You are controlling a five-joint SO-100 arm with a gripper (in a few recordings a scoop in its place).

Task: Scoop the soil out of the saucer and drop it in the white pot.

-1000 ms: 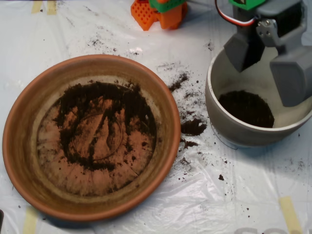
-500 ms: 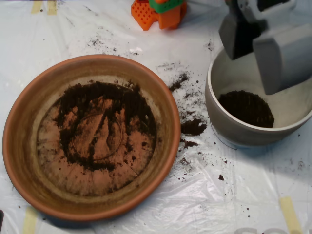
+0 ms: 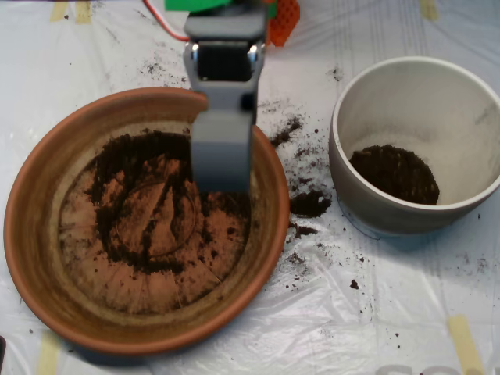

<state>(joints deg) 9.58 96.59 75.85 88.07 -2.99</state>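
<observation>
**Scoop over the saucer**

The big orange saucer [image 3: 31,234] sits on the left. Dark soil [image 3: 148,195] lies in a ring inside it. The grey scoop [image 3: 222,168] hangs over the saucer at about 1 o'clock, its tip right above the soil ring. I cannot tell if its two halves are apart or together. Loose crumbs [image 3: 310,203] lie at the saucer's 3 o'clock. The white pot [image 3: 351,191] stands on the right, with soil inside.

The arm ends in a smooth grey scoop [image 3: 222,148] below a dark-faced grey housing with two silver screws, with green plastic and a red-and-white cable at twelve o'clock.
</observation>
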